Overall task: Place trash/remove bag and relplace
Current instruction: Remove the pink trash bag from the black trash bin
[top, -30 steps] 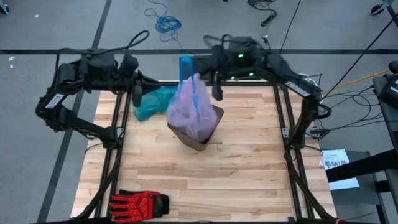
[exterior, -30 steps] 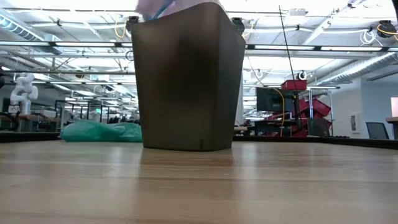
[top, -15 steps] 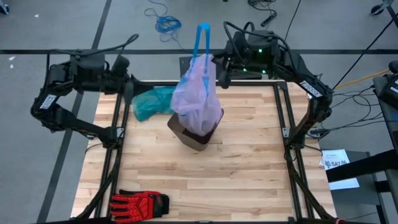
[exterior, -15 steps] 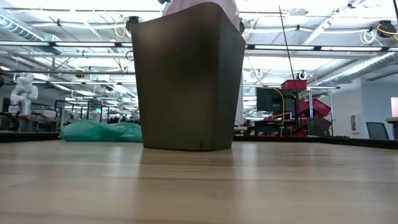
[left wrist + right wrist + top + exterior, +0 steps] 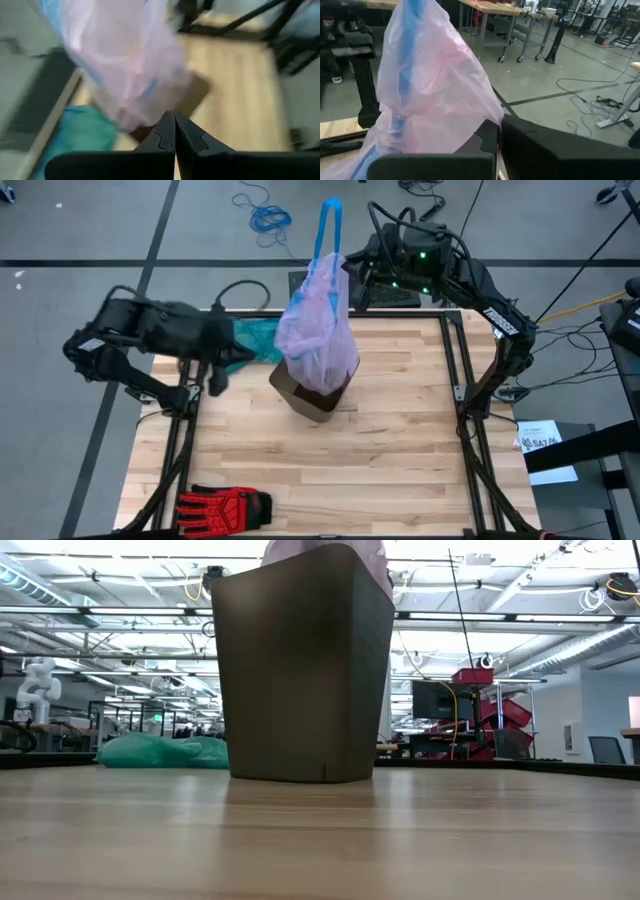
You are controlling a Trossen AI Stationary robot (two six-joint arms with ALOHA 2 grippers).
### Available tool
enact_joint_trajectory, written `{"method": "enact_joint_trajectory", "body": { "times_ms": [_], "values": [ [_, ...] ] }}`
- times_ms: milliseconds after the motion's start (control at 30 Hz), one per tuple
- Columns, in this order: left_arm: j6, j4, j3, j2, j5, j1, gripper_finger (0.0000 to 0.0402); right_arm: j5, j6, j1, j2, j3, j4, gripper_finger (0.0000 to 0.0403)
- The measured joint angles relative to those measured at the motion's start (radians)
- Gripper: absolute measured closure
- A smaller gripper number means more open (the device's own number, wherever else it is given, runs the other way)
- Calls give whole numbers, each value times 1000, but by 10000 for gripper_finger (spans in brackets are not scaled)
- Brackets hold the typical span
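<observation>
High view: overhead, straight down on whole table. Low view: table-top level, close to bin, facing the room behind (bin fills much of the frame). Both wrist views look past own fingers at bag, also seen from overhead.

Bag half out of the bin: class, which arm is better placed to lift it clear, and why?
The right. Its gripper is shut on the bag and holds it high above the bin. The left gripper, jaws shut and empty, hangs beside the bin near the table's left edge.
</observation>
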Motion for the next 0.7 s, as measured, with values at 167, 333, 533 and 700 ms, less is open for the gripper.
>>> {"method": "enact_joint_trajectory", "body": {
  "times_ms": [167, 333, 533, 700],
  "values": [
    [190, -19, -1, 83, -195, -61, 401, -1, 0, -5, 0, 0, 13, 403],
    [271, -21, -2, 141, -171, -88, 401, -1, 18, -17, 0, 0, 17, 403],
    [271, 11, -1, 155, -143, -87, 380, -1, 19, -19, 0, 0, 17, 403],
    [271, 44, 0, 204, -200, -88, 344, -3, 19, -19, 0, 0, 16, 403]
  ]
}}
